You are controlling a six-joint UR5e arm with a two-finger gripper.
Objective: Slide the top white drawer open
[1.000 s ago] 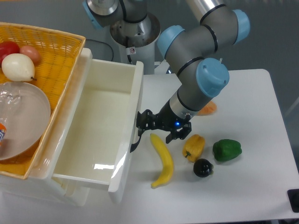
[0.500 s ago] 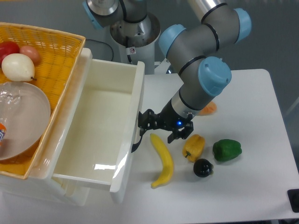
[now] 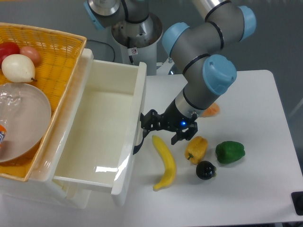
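Top white drawer point(image 3: 102, 130), glossy with cream inside, stands pulled out; open claw point(image 3: 143, 124) is beside its dark handle point(image 3: 139, 142).

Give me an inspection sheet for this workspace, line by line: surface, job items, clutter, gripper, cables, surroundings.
Surface: white table, bare along the near right.
Job's things: top white drawer pulled well out, cream inside holds nothing; dark handle on its front panel.
Clutter: banana, yellow pepper, green pepper, dark round fruit, an orange item partly hidden behind the arm.
Gripper: gripper at the drawer front near the handle; it is open.
Cables: dark cable behind the basket.
Surroundings: yellow wicker basket holding produce and a clear bowl; arm base behind.
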